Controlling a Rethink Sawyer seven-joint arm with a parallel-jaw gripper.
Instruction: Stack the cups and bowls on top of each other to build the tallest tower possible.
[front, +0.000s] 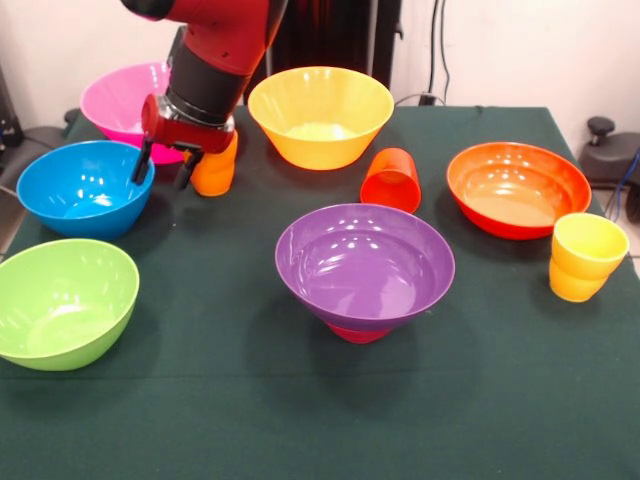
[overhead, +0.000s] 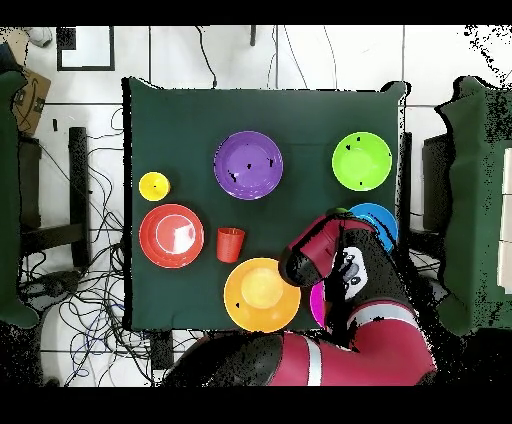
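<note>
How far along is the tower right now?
Done: only the wide purple plastic bowl sits on a small red piece. In hand: nothing; the gripper hangs open beside the ribbed orange plastic cup. Left: every other bowl and cup stands alone on the green table.

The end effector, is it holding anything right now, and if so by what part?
Nothing is held. The end effector hangs open, its two dark fingers empty, just beside the ribbed orange cup, which stands on the table behind it near the blue bowl.
</note>
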